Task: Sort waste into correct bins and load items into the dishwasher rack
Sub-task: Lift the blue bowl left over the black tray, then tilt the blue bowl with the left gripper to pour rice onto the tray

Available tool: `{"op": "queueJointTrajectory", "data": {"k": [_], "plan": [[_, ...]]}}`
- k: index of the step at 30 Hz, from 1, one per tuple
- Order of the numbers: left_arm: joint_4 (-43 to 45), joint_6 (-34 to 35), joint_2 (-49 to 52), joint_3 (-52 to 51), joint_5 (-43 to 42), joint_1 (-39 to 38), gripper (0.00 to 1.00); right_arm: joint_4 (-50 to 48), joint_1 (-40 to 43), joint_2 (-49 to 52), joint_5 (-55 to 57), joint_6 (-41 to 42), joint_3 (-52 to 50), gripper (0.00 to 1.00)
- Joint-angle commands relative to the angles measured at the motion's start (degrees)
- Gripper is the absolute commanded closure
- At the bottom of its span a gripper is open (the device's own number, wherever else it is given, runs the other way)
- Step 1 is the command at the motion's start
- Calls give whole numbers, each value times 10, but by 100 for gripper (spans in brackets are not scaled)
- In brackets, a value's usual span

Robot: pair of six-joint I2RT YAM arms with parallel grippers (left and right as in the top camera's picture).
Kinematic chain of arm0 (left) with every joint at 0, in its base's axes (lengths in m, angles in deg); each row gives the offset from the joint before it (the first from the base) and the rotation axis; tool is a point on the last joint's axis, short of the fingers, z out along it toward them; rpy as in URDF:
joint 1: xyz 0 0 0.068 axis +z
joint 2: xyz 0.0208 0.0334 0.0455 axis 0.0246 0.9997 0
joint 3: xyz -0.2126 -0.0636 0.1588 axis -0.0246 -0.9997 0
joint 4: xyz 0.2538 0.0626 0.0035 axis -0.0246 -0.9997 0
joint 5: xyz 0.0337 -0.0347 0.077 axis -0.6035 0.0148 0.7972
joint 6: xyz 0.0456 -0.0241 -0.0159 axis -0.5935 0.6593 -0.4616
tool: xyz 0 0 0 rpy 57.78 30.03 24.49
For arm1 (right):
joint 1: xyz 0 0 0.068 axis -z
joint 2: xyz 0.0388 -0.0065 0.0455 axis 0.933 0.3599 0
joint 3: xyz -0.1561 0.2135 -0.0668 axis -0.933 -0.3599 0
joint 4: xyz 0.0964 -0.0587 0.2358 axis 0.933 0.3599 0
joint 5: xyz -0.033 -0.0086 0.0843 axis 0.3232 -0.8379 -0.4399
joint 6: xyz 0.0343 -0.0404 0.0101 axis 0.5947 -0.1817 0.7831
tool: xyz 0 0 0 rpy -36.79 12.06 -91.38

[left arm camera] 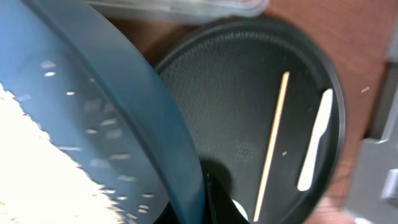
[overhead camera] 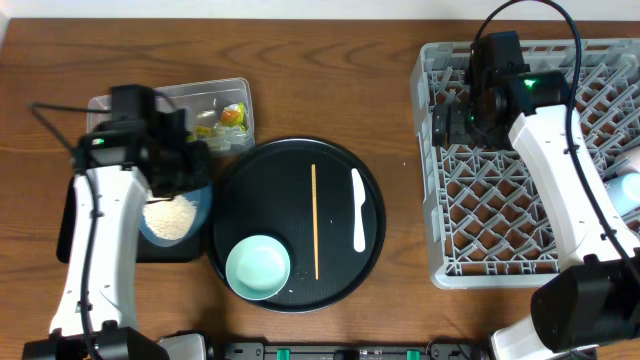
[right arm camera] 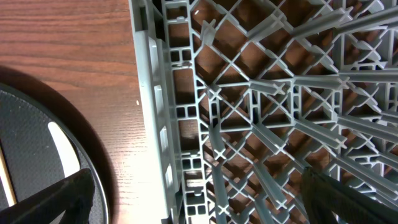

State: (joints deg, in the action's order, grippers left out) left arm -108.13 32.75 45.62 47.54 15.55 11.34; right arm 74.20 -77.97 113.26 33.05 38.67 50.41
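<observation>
My left gripper (overhead camera: pixel 190 168) is shut on the rim of the dark-blue bowl (overhead camera: pixel 203 205), which holds a heap of white rice (overhead camera: pixel 170 218) above the shallow black tray (overhead camera: pixel 185 250). In the left wrist view the bowl (left arm camera: pixel 124 118) fills the left side, tilted, with the rice (left arm camera: pixel 37 162) inside. The clear tub (overhead camera: pixel 205 95) holds the snack wrapper (overhead camera: pixel 232 116). The mint bowl (overhead camera: pixel 258 267), wooden stick (overhead camera: pixel 315 220) and white utensil (overhead camera: pixel 358 210) lie on the round black tray (overhead camera: pixel 300 160). My right gripper (overhead camera: pixel 455 120) is open and empty over the left edge of the dishwasher rack (overhead camera: pixel 500 230).
A light-blue cup (overhead camera: pixel 625 190) sits at the rack's right edge. The right wrist view shows the rack's wall (right arm camera: pixel 152 112), bare wood table (right arm camera: pixel 68 50) and the round tray's rim (right arm camera: pixel 93 155). The stick (left arm camera: pixel 272 137) and utensil (left arm camera: pixel 316 140) show in the left wrist view.
</observation>
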Motion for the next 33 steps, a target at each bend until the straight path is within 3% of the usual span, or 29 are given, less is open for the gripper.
{"op": "queueJointTrajectory", "data": {"k": [1,16,33], "plan": [[0,-42,-9,0,-103,59,94,1,4,-3,8,10,6,1],[33,-88,6,-33,-414,271,94,1,4,-3,8,10,6,1],[33,-111,25,-34,-560,331,94,3,5,-3,9,8,6,1]]}}
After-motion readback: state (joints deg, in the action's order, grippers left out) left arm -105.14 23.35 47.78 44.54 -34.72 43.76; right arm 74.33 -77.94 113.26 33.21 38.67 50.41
